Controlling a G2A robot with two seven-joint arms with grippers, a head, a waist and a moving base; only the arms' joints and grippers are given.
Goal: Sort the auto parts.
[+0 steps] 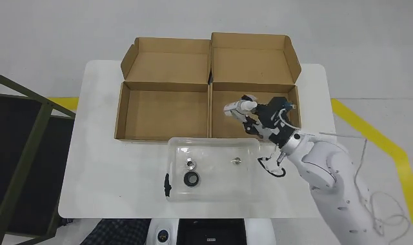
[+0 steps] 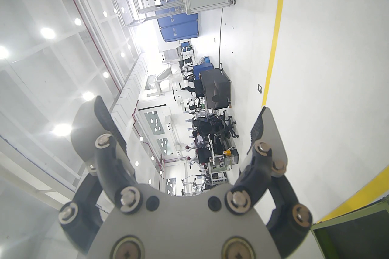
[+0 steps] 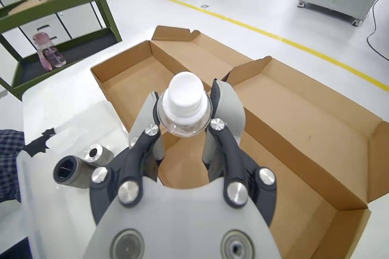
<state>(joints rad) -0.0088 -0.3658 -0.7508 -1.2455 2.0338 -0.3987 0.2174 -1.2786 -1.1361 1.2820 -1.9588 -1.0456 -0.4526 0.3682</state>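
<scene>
My right gripper (image 1: pixel 244 109) (image 3: pixel 185 93) is shut on a clear part with a white cap (image 1: pixel 236 107) (image 3: pixel 184 103), held above the right cardboard box (image 1: pixel 226 97) (image 3: pixel 304 132) near its left wall. The left cardboard box (image 1: pixel 161 113) (image 3: pixel 127 81) stands open beside it. In front of the boxes a clear tray (image 1: pixel 174 143) (image 3: pixel 76 120) holds a metal cylinder (image 1: pixel 190 162) (image 3: pixel 97 154), a black ring (image 1: pixel 191 179) and a small metal piece (image 1: pixel 236 159). A black piece (image 1: pixel 167 184) (image 3: pixel 39 143) lies at the tray's left edge. My left gripper (image 2: pixel 182 117) is open, holds nothing and faces the room.
The white table (image 1: pixel 97 148) carries both boxes and the tray. A green rack (image 1: pixel 26 148) (image 3: pixel 60 8) stands off the table's left side with a pink bottle (image 3: pixel 50 55) on its shelf. Bare table lies left of the boxes.
</scene>
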